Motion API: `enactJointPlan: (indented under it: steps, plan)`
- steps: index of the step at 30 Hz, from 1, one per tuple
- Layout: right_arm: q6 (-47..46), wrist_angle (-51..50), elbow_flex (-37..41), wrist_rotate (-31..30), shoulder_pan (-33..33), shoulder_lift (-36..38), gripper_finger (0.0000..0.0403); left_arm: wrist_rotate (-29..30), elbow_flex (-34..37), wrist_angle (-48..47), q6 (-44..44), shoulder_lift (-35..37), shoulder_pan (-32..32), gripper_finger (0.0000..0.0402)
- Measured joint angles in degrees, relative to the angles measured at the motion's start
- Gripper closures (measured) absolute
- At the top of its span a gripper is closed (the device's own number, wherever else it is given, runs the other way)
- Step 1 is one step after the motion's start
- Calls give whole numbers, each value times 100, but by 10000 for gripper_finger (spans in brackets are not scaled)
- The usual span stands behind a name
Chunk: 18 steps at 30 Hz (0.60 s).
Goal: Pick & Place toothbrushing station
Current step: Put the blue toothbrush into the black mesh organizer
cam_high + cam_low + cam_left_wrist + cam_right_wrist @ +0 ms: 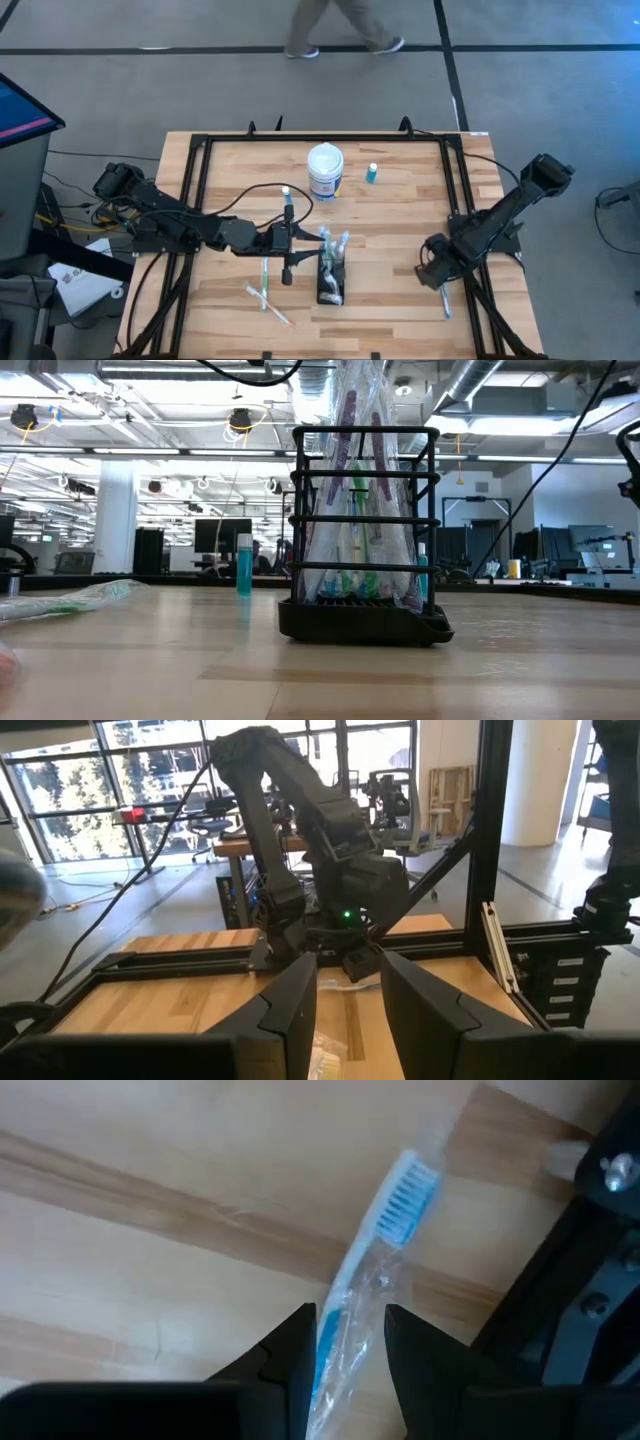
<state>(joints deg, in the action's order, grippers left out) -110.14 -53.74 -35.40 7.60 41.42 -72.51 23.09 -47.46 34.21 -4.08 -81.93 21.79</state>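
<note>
The toothbrushing station, a black slotted holder, stands on the table's middle with several wrapped toothbrushes upright in it; it also shows in the low view. My left gripper is open just left of the brushes' tops, and a bit of clear wrapper shows between its fingers. My right gripper is open and points down near the table's right side. Its fingers stand on either side of a wrapped blue toothbrush lying flat on the table. I cannot tell whether either gripper touches a wrapper.
A white round tub with a blue label and a small blue bottle stand at the back. Wrapped toothbrushes lie left of the holder. A black frame borders the table. A person walks beyond the far edge.
</note>
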Motion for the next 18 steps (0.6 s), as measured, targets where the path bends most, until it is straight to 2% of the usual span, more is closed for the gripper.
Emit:
enactJointPlan:
  steps: [11, 18]
  plan:
    - [-696, -191, 0, -18, 407, 5, 292, -1, 0, -89, 3, 0, 0, 294]
    - [-750, -2, 2, -459, 476, 5, 292, -2, 0, -89, 4, 0, 1, 294]
